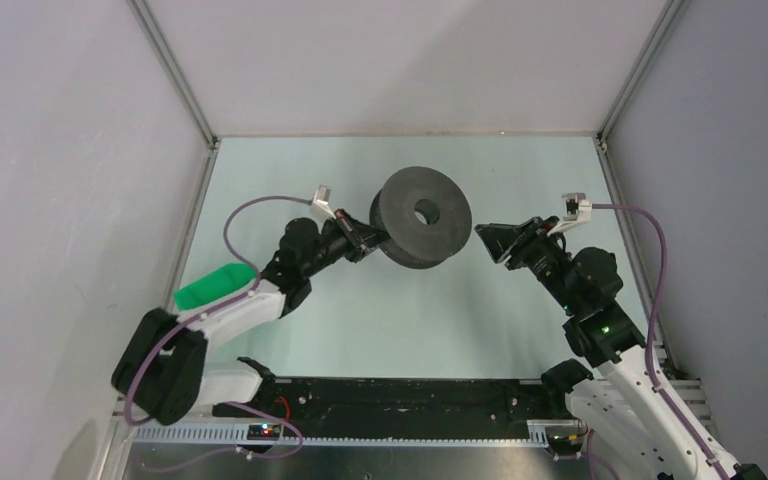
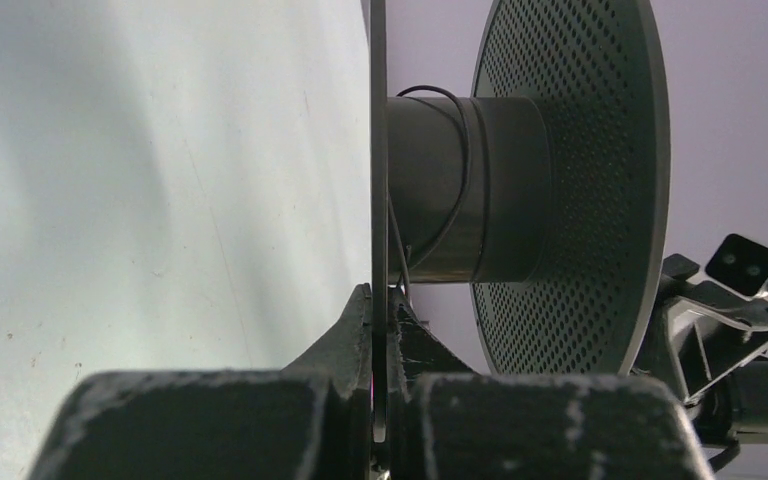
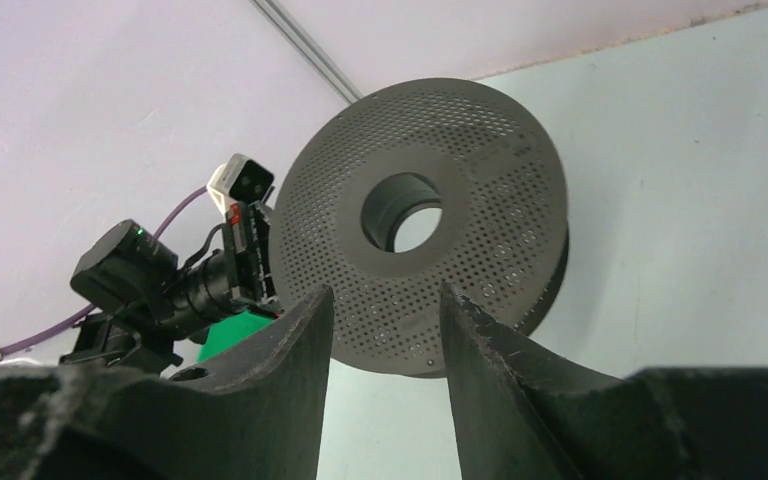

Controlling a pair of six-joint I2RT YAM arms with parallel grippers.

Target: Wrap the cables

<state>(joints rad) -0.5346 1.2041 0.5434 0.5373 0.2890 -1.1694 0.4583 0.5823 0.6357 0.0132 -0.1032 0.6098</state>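
Over the middle of the table (image 1: 360,330), toward its far edge, the left gripper (image 1: 360,235) (image 2: 380,310) is clamped tight on the thin rim of one flange of a dark grey spool (image 1: 405,235) (image 2: 580,180) (image 3: 480,230), the disc's edge pinched between its two fingers. We see the spool turned on its side, its perforated outer flange and centre hole facing the right arm; we cannot tell whether its lower rim touches the table. The cable (image 2: 466,160), a thread-thin black wire, lies on the spool's hub between the two flanges. It crosses the hub in a loose loop and runs down toward the left gripper's fingertips, where we lose it. From above the wire is too fine for us to make out. The right gripper (image 1: 482,235) (image 3: 387,292) stands just off the spool's right side, apart from it, its fingers parted about halfway with nothing between them, pointed at the perforated flange. A green piece (image 1: 215,285) sits on the left arm near the table's left edge, and mauve robot cables (image 1: 650,260) arc from both wrists back toward the near edge.
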